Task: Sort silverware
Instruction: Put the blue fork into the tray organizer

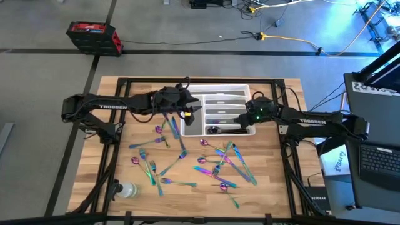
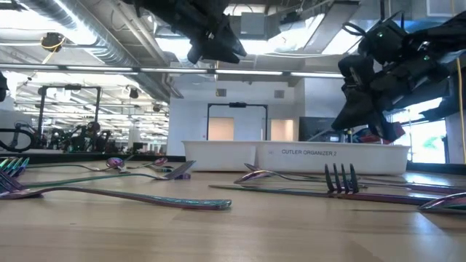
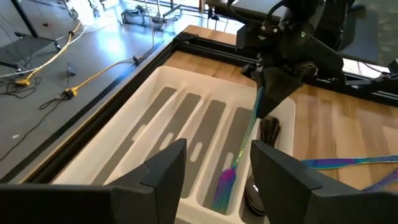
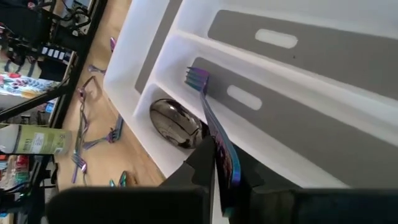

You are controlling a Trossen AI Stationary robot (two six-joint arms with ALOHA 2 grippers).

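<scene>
The white tray (image 1: 220, 94) stands at the table's far middle. My right gripper (image 1: 239, 120) hovers over its near right part, shut on an iridescent fork (image 3: 244, 140) that slants down into a long compartment. My left gripper (image 3: 214, 168) is open above the tray's left end with nothing between its fingers. A dark spoon (image 4: 174, 124) lies in the compartment beside the fork. Much loose silverware (image 1: 215, 164) lies flat on the wood between the tray and the table's near edge. My right gripper pinches the fork's handle (image 4: 219, 149) between its two fingers. The fingers come slanting down from the table's right, and the fork runs on ahead along them. Its tines (image 4: 198, 78) are down in the tray compartment; I cannot tell whether they touch the floor.
A clear bottle (image 1: 127, 189) stands near the table's near left corner. Forks and spoons (image 2: 342, 182) are strewn across the near half of the table. A laptop (image 1: 380, 164) sits on a stand beyond the table's right edge.
</scene>
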